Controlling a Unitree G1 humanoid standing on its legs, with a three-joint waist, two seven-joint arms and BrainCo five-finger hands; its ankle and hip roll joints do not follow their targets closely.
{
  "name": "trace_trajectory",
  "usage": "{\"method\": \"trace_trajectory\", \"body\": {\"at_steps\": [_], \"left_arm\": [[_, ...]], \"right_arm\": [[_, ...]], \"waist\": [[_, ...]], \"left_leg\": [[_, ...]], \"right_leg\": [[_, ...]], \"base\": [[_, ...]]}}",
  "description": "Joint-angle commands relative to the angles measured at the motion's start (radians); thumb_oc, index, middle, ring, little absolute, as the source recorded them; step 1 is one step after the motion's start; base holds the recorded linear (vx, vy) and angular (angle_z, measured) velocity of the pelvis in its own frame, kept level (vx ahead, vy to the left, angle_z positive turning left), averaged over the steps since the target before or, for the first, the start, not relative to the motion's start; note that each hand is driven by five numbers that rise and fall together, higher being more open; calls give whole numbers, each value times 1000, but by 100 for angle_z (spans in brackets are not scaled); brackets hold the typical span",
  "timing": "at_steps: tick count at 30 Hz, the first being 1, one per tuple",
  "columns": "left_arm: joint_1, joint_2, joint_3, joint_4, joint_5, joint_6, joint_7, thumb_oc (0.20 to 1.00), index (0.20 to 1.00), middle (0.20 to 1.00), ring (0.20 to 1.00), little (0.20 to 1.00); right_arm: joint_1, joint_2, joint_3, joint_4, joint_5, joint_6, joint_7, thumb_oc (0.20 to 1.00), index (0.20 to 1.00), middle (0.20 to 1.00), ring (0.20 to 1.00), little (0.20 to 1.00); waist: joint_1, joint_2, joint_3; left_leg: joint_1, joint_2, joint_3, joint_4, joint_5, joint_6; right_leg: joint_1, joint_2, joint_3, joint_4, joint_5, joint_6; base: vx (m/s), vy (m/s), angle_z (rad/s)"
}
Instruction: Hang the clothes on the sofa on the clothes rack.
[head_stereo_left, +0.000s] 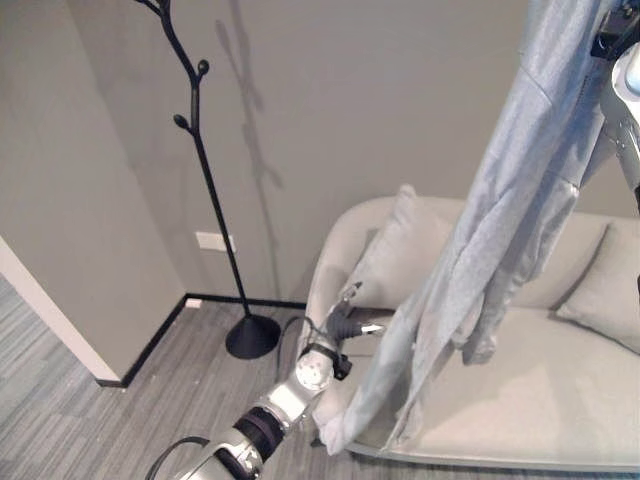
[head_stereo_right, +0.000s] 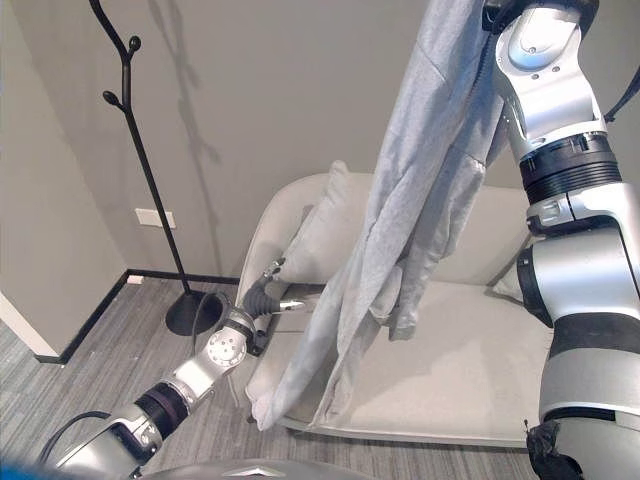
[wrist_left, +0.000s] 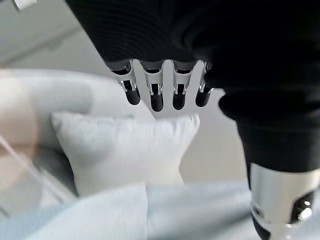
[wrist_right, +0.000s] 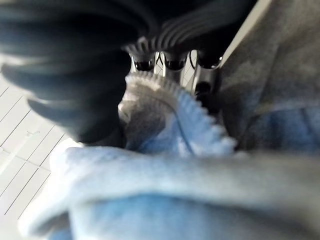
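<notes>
Standing at about ten o'clock in the head views: the black clothes rack (head_stereo_left: 200, 150), its branch pegs bare, base on the floor beside the sofa (head_stereo_left: 560, 400). Reaching low toward six o'clock near the sofa arm: the left hand (head_stereo_left: 345, 322), fingers (wrist_left: 156, 97) straight and relaxed, holding nothing, a cushion (wrist_left: 125, 150) just past them. Hanging down the middle from one o'clock toward six: the light blue-grey garment (head_stereo_left: 520, 220), long axis near vertical, hem just above the seat edge. Gripping its top hem at the upper right: the right hand (wrist_right: 75, 95), fingers curled into the cloth. Lying well apart, rack to the left of the garment; likely a carry leftward by the right arm, the one nearer the load.
</notes>
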Motion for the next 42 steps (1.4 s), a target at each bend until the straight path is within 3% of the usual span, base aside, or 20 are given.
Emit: {"method": "trace_trajectory", "body": {"at_steps": [1, 18, 25, 36, 42], "left_arm": [[-126, -28, -30, 42, 39, -63, -12, 1000, 1000, 1000, 1000, 1000], [-300, -123, -135, 232, 143, -39, 21, 1000, 1000, 1000, 1000, 1000], [-343, -162, -153, 261, 71, -47, 0, 1000, 1000, 1000, 1000, 1000], [-341, -194, -231, 247, 27, -48, -105, 1000, 1000, 1000, 1000, 1000], [-356, -188, -214, 322, 48, -29, -81, 1000, 1000, 1000, 1000, 1000]], "right_arm": [[-247, -23, 75, 69, 53, -64, 13, 200, 200, 200, 200, 200], [-293, 87, 135, 42, 110, -79, 42, 200, 200, 200, 200, 200], [-343, 127, 167, 44, 124, -83, 46, 200, 200, 200, 200, 200], [-445, 150, 196, 187, 176, -77, 66, 200, 200, 200, 200, 200], [-530, 162, 248, 278, 221, -69, 84, 200, 200, 200, 200, 200]], "waist": [[17, -16, -7], [-35, 8, -15], [-58, 15, -20], [-54, 17, -24], [-55, 14, -27]], "left_leg": [[-72, 115, -21, 5, 11, -91], [-56, 119, 2, 5, 6, -95], [-46, 125, 13, 5, 6, -97], [-52, 127, 3, 5, 16, -98], [-54, 121, -3, 5, 17, -98]], "right_leg": [[28, -13, -13, 35, -27, -22], [8, -15, 23, 44, -31, -24], [0, -13, 39, 48, -32, -26], [5, -7, 35, 51, -36, -29], [7, -11, 31, 56, -34, -29]], "base": [[11, -10, -12], [8, -3, -6], [3, -5, -4], [3, -6, -5], [9, -1, 6]]}}
